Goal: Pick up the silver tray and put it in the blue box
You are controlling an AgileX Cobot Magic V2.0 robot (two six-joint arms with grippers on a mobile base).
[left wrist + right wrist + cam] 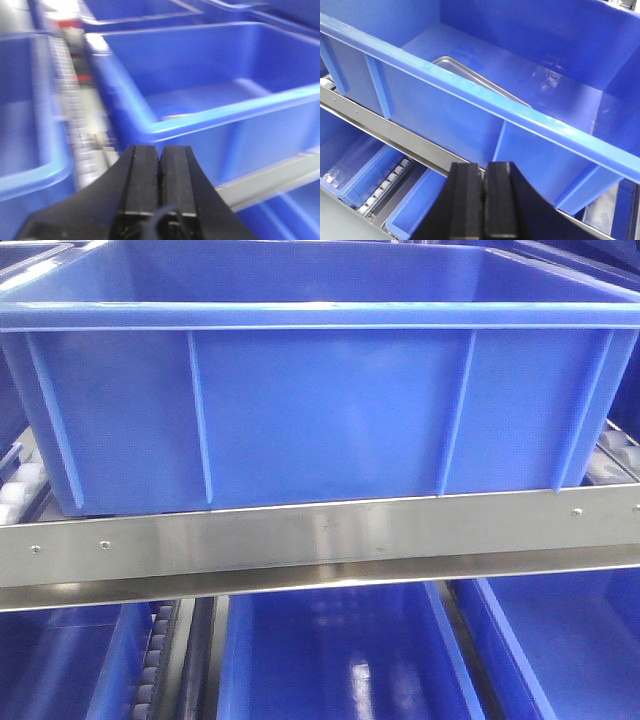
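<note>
The silver tray (479, 84) lies on the floor of the blue box (320, 410), against its near wall, with only one rounded corner and a strip of its rim showing over the thick rim of the crate. The box sits on a steel rail (320, 540) of a roller rack, with other blue crates (330, 655) on the level below. Both the left gripper (160, 162) and the right gripper (484, 175) have their black fingers pressed together with nothing between them, outside the near wall of a blue crate.
</note>
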